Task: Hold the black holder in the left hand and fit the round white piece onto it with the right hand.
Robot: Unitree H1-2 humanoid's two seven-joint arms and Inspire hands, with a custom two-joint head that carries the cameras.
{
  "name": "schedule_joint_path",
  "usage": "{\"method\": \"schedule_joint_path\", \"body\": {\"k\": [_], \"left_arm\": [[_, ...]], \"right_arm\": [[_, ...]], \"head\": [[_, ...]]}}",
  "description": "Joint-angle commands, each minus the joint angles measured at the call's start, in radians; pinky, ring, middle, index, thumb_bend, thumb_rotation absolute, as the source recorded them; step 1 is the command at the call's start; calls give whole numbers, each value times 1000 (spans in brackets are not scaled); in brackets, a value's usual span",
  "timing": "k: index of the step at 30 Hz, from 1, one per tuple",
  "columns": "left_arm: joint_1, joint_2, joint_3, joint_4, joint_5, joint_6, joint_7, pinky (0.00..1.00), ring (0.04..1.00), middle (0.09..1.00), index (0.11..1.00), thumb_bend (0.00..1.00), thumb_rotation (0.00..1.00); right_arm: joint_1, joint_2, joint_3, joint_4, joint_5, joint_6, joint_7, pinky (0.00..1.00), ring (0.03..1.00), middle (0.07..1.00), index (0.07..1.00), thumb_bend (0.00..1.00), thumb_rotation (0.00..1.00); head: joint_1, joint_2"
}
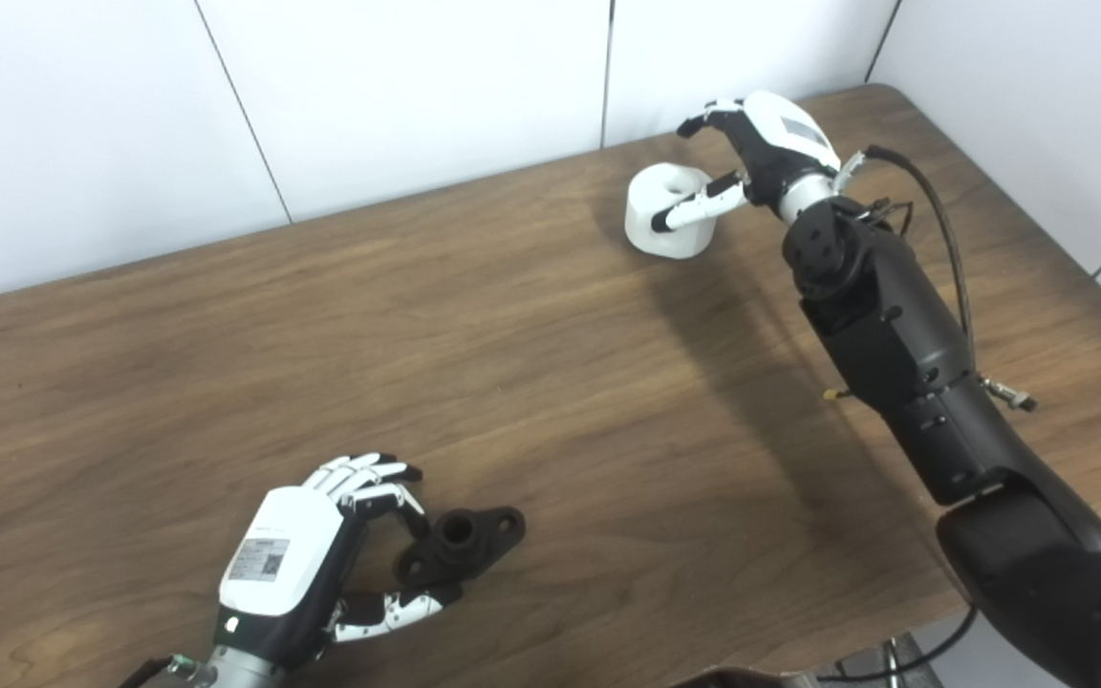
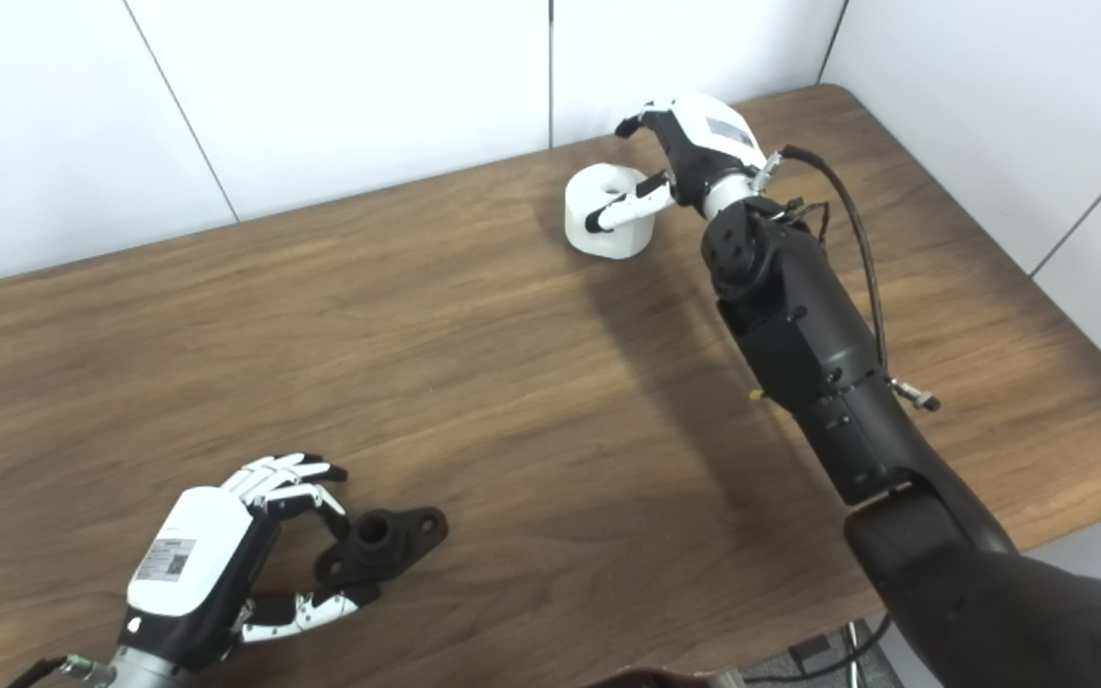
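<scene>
1. Nearest us, our left hand (image 1: 307, 559) curls its fingers (image 1: 364, 475) over the near end of the black holder (image 1: 463, 546), with the thumb reaching in low from the other side. The fingers are narrowed around that end, but we cannot tell whether they are pressing on it yet.
2. That black holder lies flat on the wooden table (image 1: 531, 382), close to the near edge, with its short raised hub pointing up and its far lug standing clear of our fingers.
3. Across the table, near the back wall, our right hand (image 2: 680, 158) is set around the round white piece (image 2: 608, 225). The thumb lies across its near side and the other fingers arch over the far side, spread fairly wide. We cannot see whether they are squeezing it.
4. This white piece sits upright on the table with its central hole facing up, well apart from the holder.
5. We judge that we are at the pick-up step for both parts: nothing is lifted and nothing is fitted.
6. Next, we need each hand to firm up its hold and lift. Our left hand should turn the hub towards the middle, while our right hand brings the white piece across and lines up its hole with the hub.
</scene>
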Motion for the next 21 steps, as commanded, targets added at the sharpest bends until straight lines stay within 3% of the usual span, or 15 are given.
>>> {"method": "schedule_joint_path", "body": {"k": [1,9,21], "left_arm": [[11,13,4,11,36,17,-5,834,834,773,487,519,56],[12,13,7,4,38,26,-17,839,839,780,487,519,57],[14,10,11,4,36,29,-19,836,838,780,487,519,57]], "right_arm": [[-39,-35,2,-27,-9,-4,-3,773,974,901,751,907,362],[-26,-32,1,-52,-25,0,39,827,983,894,757,885,372],[-24,-39,8,-8,-10,-10,2,796,965,877,737,867,338]], "head": [[-1,2],[1,2],[0,4]]}}
